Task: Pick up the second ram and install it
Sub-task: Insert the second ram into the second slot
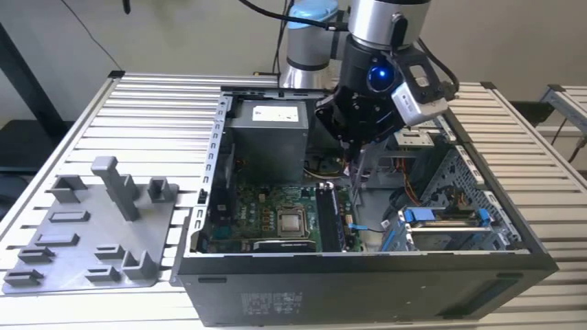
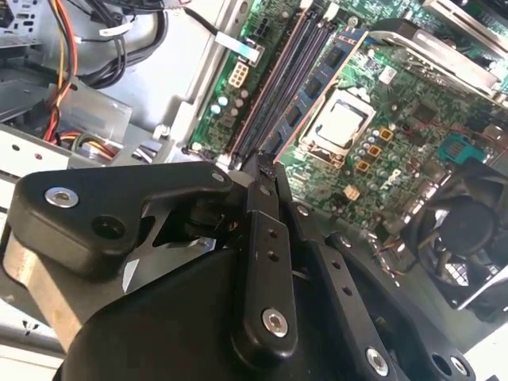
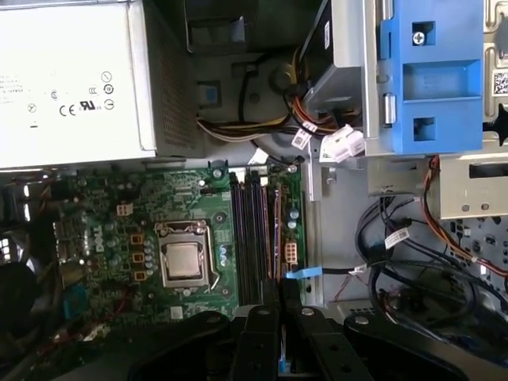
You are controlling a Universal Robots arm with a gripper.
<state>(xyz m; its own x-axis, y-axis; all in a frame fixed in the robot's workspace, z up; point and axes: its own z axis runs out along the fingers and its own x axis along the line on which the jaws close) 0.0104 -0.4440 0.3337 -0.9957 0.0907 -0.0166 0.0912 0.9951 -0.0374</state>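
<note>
- Second ram: thin edge between closed fingertips, mostly hidden by the hand, above the motherboard slots.
- Exterior view: hand inside the open computer case; stick indistinct.

Computer case: on the desk
Fixture plate: on the desk, at the exterior view's left of the case
Motherboard: inside the case
Gripper: above the case interior

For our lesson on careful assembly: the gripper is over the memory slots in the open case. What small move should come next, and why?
Probably ease straight down a little: the gripper hangs above the slots, roughly in line with them, and seems clear of the board, so a short descent closes the gap.
</note>
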